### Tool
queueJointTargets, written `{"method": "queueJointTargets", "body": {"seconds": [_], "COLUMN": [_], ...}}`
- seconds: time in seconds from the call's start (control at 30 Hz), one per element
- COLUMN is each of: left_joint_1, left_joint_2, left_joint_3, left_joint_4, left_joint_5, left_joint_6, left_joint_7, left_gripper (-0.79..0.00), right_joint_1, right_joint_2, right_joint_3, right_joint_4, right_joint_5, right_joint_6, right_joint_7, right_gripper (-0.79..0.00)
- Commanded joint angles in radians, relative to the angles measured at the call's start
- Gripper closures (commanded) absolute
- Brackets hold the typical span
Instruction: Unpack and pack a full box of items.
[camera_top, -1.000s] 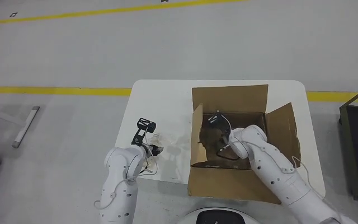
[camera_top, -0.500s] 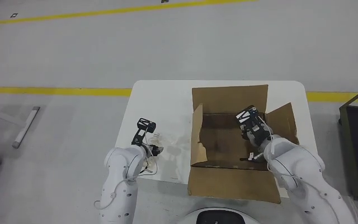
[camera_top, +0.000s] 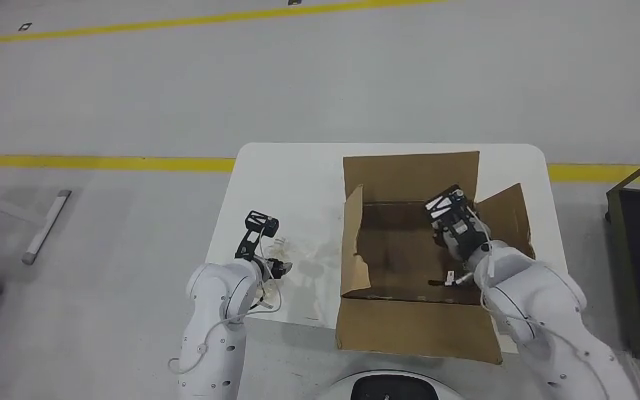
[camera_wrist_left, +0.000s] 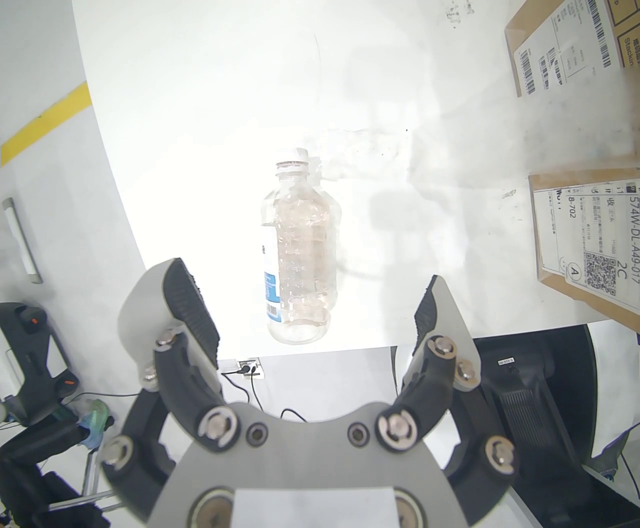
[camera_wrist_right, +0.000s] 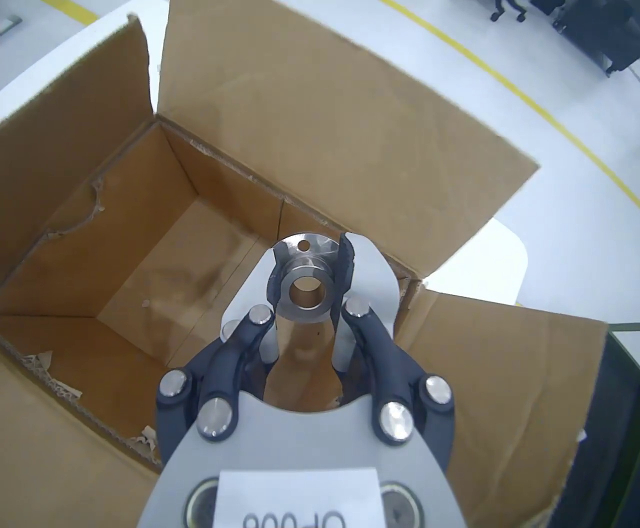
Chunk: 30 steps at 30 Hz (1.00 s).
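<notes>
i see just brown card on the floor of the box (camera_wrist_right: 310, 115), so i think the taking-out part is almost done. a clear bottle (camera_wrist_left: 297, 250) lies on its side on the white table (camera_wrist_left: 200, 100). my right gripper (camera_wrist_right: 310, 280) is squeezed tight on a shiny metal ring part (camera_wrist_right: 306, 295), up over the box near its right flap. my left gripper (camera_wrist_left: 305, 295) hangs over the bottle, fingers wide apart, touching nothing. putting things back in is not yet begun, i think.
</notes>
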Motion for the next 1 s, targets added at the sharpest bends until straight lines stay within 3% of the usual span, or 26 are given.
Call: {"method": "queueJointTargets", "body": {"seconds": [0.0,0.27,0.5,0.73,0.97], "left_joint_1": [0.000,0.000,0.000,0.000,0.000], "left_joint_2": [0.000,0.000,0.000,0.000,0.000], "left_joint_3": [0.000,0.000,0.000,0.000,0.000], "left_joint_4": [0.000,0.000,0.000,0.000,0.000], "left_joint_5": [0.000,0.000,0.000,0.000,0.000], "left_joint_6": [0.000,0.000,0.000,0.000,0.000], "left_joint_7": [0.000,0.000,0.000,0.000,0.000], "left_gripper": [-0.785,-0.785,-0.785,-0.785,-0.785], "right_joint_1": [0.001,-0.038,-0.143,-0.263,-0.296], "right_joint_2": [0.002,0.015,0.024,0.026,0.033], "right_joint_3": [0.044,0.327,0.521,0.542,0.516], "right_joint_4": [-0.038,-0.192,-0.162,-0.045,0.078], "right_joint_5": [0.024,0.178,0.226,0.199,0.169], "right_joint_6": [0.006,0.025,0.011,-0.014,-0.066], "right_joint_7": [0.005,0.040,0.095,0.110,0.143], "right_gripper": [0.000,0.000,0.000,0.000,0.000]}}
